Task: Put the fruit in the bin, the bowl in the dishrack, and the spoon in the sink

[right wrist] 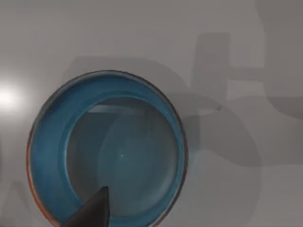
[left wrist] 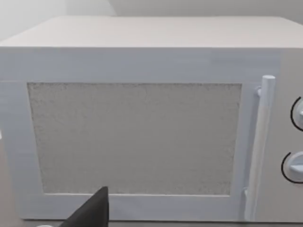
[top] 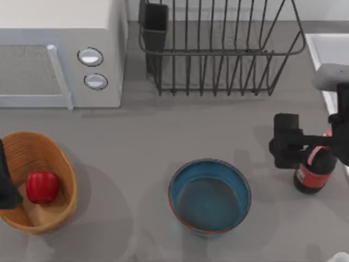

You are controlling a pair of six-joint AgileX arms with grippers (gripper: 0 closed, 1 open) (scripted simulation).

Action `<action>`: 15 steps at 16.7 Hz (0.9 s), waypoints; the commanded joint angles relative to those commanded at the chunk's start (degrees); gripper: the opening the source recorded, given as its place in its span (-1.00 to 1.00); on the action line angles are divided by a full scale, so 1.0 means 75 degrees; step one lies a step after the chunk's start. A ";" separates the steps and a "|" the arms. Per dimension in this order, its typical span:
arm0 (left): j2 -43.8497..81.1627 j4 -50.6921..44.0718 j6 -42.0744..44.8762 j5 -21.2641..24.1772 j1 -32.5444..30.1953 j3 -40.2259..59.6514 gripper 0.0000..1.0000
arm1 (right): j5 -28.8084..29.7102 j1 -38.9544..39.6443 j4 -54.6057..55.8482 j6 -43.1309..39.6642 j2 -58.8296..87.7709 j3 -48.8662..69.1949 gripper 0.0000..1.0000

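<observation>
Three containers run across the top view: bin [top: 52,164] at lower left holding the fruit [top: 42,186], empty bowl [top: 209,196] at lower centre, empty dishrack [top: 218,49] at top. Right gripper [top: 286,141] hovers right of the bowl; its jaw state cannot be told.

even soft light, faint shadows on the table [top: 136,142], one glare spot.

Fruit [top: 42,186] in the bin [top: 60,158], bowl [top: 209,197] on the counter [top: 147,142].
The right gripper [top: 285,141] hovers right of the empty bowl, beside a dark bottle [top: 312,172]; dishrack [top: 221,52] and microwave [top: 60,52] stand behind, sink [top: 327,52] at the right edge.
</observation>
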 joint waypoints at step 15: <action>0.0000 0.0000 0.0000 0.0000 0.0000 0.0000 1.00 | -0.0117 0.0665 -0.3473 0.1200 0.5075 0.3998 1.00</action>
